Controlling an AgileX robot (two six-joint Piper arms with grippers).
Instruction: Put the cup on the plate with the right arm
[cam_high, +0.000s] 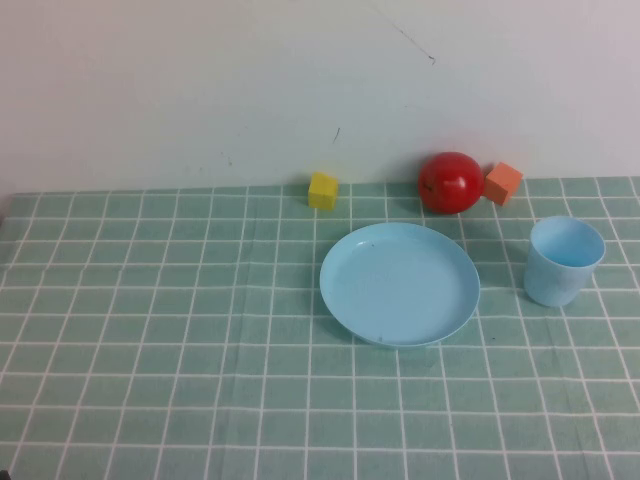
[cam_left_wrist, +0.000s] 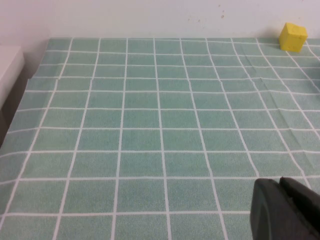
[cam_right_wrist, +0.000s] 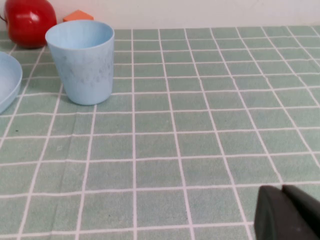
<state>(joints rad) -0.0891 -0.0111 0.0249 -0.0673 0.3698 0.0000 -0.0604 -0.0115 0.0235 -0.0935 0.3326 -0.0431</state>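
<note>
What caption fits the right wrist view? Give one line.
Right gripper low over the cloth, short of the upright cup; plate and red apple beyond.

Non-task items: green checked tablecloth (cam_high: 150, 330) with white grid lines covers the table, white wall (cam_high: 200, 80) behind it. Three items along the far edge at the wall — yellow cube (cam_high: 322, 190) near 12 o'clock, red apple (cam_high: 450, 182) at 1 o'clock, orange cube (cam_high: 503, 183) just beside the apple, tilted on an edge.

One cup (cam_high: 565, 261), one plate (cam_high: 400, 284), one red apple (cam_high: 450, 182), two small blocks: yellow (cam_high: 323, 190), orange (cam_high: 503, 183).
</note>
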